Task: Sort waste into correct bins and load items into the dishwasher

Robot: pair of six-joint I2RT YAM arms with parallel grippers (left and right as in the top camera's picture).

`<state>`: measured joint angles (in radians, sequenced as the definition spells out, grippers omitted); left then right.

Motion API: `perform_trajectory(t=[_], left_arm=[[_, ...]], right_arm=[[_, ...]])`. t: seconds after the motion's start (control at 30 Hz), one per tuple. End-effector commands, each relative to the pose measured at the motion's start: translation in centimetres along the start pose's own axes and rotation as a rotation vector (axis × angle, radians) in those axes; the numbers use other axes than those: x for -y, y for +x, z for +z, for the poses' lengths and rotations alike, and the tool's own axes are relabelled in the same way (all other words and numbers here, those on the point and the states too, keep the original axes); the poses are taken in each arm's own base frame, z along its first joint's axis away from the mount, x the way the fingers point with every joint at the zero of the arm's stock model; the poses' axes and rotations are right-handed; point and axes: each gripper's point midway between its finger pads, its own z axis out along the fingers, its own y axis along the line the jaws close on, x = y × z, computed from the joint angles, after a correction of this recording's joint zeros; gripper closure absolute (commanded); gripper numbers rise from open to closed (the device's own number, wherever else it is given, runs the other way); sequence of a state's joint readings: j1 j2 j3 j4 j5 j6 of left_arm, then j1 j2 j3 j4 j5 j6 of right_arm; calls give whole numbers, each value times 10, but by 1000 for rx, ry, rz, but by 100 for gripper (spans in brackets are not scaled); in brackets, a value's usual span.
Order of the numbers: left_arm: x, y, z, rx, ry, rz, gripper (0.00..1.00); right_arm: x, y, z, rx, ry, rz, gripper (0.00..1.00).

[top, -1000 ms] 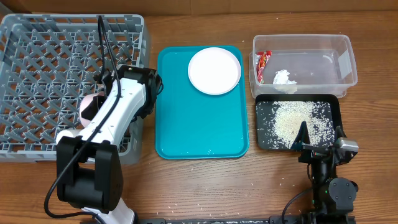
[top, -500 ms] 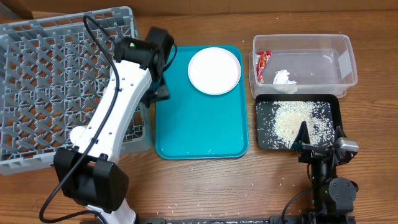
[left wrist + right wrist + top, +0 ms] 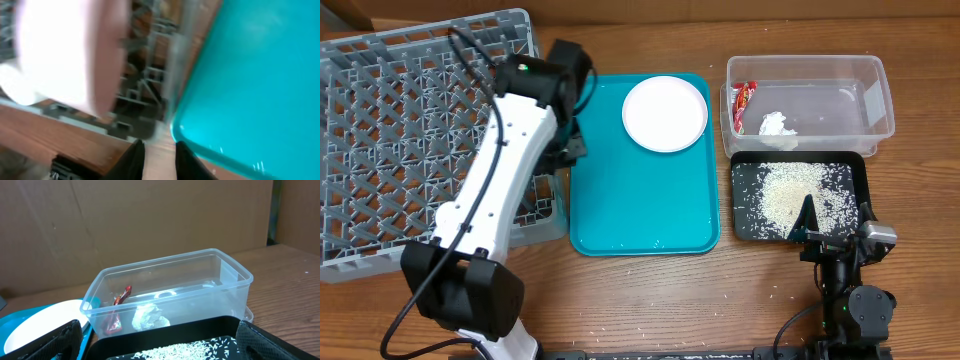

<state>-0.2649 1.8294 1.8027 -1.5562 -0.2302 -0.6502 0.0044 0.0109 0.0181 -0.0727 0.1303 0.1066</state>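
Observation:
The grey dish rack (image 3: pixel 410 130) sits skewed at the left. My left gripper (image 3: pixel 570 148) hangs between the rack's right wall and the teal tray (image 3: pixel 640 200). In the left wrist view its fingers (image 3: pixel 160 160) are slightly apart and hold nothing. A blurred pale pink dish (image 3: pixel 65 55) shows by the rack's lattice. The round plate (image 3: pixel 665 112) lies on the teal tray. The clear tub (image 3: pixel 820 75) holds the red-and-white wrapper (image 3: pixel 744 100) and the tissue (image 3: pixel 778 125). The black tray (image 3: pixel 855 175) holds rice (image 3: pixel 790 195). My right gripper (image 3: pixel 160 347) is wide open at its near edge.
Loose rice grains lie on the wood in front of the teal tray (image 3: pixel 650 300) and along its front edge. The clear tub (image 3: pixel 170 295) and the plate (image 3: pixel 40 325) also show in the right wrist view. A cardboard wall stands behind the table.
My left arm has swung from over the rack toward the teal tray's left edge. The rack has shifted and turned on the table. The right arm has not moved.

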Motion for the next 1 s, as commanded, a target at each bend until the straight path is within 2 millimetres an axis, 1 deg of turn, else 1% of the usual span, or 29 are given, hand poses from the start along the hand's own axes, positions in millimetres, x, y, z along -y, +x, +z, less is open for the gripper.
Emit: perform_trajectory(t=[0.0, 0.13, 0.2, 0.23, 0.27, 0.33, 0.4, 0.57, 0.7, 0.83, 0.9, 0.97], left_arm=[[-38, -17, -16, 98, -69, -111, 96], [-58, -23, -36, 172, -33, -188, 96], [-61, -25, -35, 175, -37, -197, 96], [-61, -26, -31, 168, -51, -197, 96], [-63, -26, -23, 159, -89, -191, 96], [-71, -26, -9, 149, -170, -193, 96], [-76, -23, 5, 128, -214, -230, 96], [-62, -20, 20, 97, -165, -232, 96], [-46, -1, 43, 11, -118, -181, 96], [-42, 20, 62, -40, -150, -129, 96], [-42, 23, 56, -49, -157, -109, 96], [-42, 22, 44, -33, -146, -103, 96]], right_arm=[[1, 2, 0, 2, 2, -3, 0], [1, 2, 0, 2, 2, -3, 0], [1, 2, 0, 2, 2, -2, 0], [1, 2, 0, 2, 2, -3, 0], [1, 2, 0, 2, 2, -3, 0], [1, 2, 0, 2, 2, -3, 0], [1, 2, 0, 2, 2, -3, 0], [1, 2, 0, 2, 2, -3, 0], [1, 2, 0, 2, 2, -2, 0], [1, 2, 0, 2, 2, -2, 0], [1, 2, 0, 2, 2, -3, 0], [1, 2, 0, 2, 2, -3, 0]])
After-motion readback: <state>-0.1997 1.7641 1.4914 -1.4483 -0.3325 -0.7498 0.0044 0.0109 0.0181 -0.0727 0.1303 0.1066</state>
